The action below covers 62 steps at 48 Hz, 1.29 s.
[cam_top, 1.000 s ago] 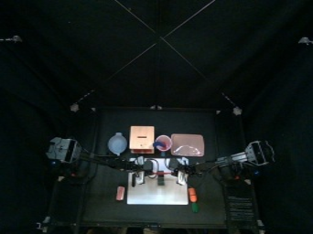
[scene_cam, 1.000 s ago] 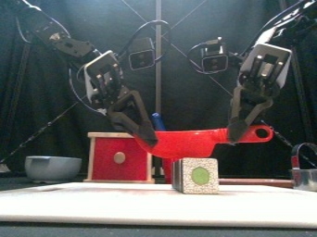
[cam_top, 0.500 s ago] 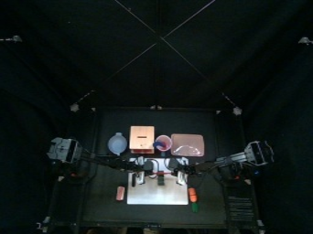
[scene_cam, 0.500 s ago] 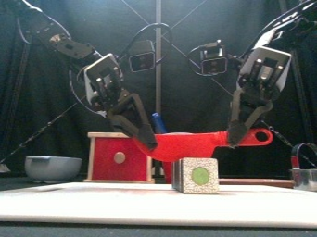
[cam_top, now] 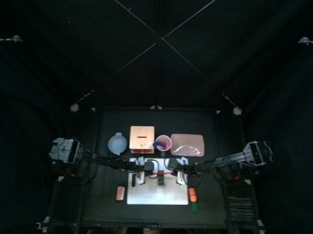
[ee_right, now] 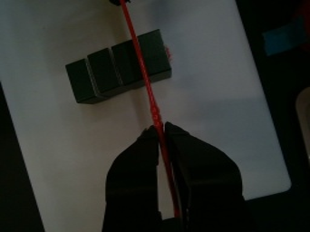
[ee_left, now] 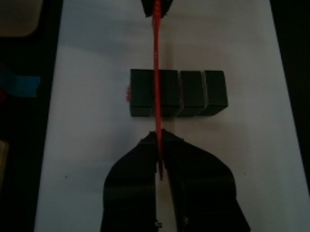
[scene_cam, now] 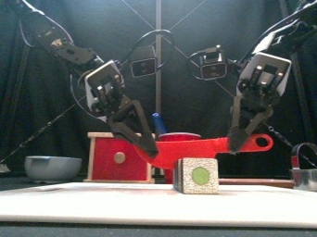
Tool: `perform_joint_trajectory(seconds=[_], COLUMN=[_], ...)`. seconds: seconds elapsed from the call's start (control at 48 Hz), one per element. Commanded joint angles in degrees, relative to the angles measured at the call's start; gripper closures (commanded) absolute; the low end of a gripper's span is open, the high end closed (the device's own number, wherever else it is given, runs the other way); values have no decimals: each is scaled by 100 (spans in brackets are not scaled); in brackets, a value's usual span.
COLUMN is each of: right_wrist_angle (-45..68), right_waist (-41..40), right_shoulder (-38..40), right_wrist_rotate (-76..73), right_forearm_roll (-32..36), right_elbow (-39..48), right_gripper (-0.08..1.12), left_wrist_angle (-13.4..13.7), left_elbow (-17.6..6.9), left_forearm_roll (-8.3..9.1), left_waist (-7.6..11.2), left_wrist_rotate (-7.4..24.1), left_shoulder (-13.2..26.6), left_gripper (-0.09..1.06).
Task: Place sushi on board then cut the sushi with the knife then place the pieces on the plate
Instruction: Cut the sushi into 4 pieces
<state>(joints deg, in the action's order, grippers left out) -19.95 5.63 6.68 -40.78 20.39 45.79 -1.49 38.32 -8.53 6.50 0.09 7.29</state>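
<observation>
**A:** What is sitting at the far left of the table?

**B:** A blue-grey bowl [scene_cam: 52,168] is resting there. Just to its right a wooden box [scene_cam: 120,157] is standing with its red drawer front facing forward. Both are sitting behind the white cutting board [scene_cam: 99,199].

**A:** And the arm on that side?

**B:** It is slanting down from the upper left. The left gripper [scene_cam: 148,150] is pinching the blade tip of the red knife [scene_cam: 192,145], and the left wrist view is showing its jaws pressed together on it.

**A:** Where is the sushi lying?

**B:** The sushi roll [scene_cam: 196,174] is lying on the board near the middle, with its speckled end face and green centre pointing toward the front. From the wrists it is showing as dark blocks packed side by side, all touching.

**A:** Is the blade touching it?

**B:** The blade is hanging level right over the roll, crossing it nearer one end than the other. I cannot tell whether the edge is meeting the top.

**A:** And on the right?

**B:** The right gripper [scene_cam: 235,139] is clamping the knife at its handle end, jaws closed on it, with the loop of the handle sticking out past them. Behind the roll a red cup [cam_top: 163,143] is holding a blue knife [scene_cam: 155,121], and the pink tray [cam_top: 186,143] is lying just to the right of that cup, apart from the roll.
</observation>
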Motion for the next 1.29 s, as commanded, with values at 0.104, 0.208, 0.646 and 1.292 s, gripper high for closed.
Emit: perform_joint_trajectory(seconds=[0.104,0.208,0.646,1.292], right_wrist_angle=[-26,-35,-88,-114], right_waist=[-123,-123,-229,-352], right_shoulder=[-97,-211,-272,378], right_wrist_rotate=[-18,-18,-9,-35], right_forearm_roll=[-35,-79,44,132], right_elbow=[-26,-18,-26,-255], right_gripper=[82,82,82,82], left_wrist_angle=[18,18,18,316], left_elbow=[-79,-79,-79,-202], left_forearm_roll=[0,18,193,527], left_waist=[79,70,-70,-290], left_wrist_rotate=[0,0,26,18], left_shoulder=[97,167,246,-325], left_gripper=[55,55,55,55])
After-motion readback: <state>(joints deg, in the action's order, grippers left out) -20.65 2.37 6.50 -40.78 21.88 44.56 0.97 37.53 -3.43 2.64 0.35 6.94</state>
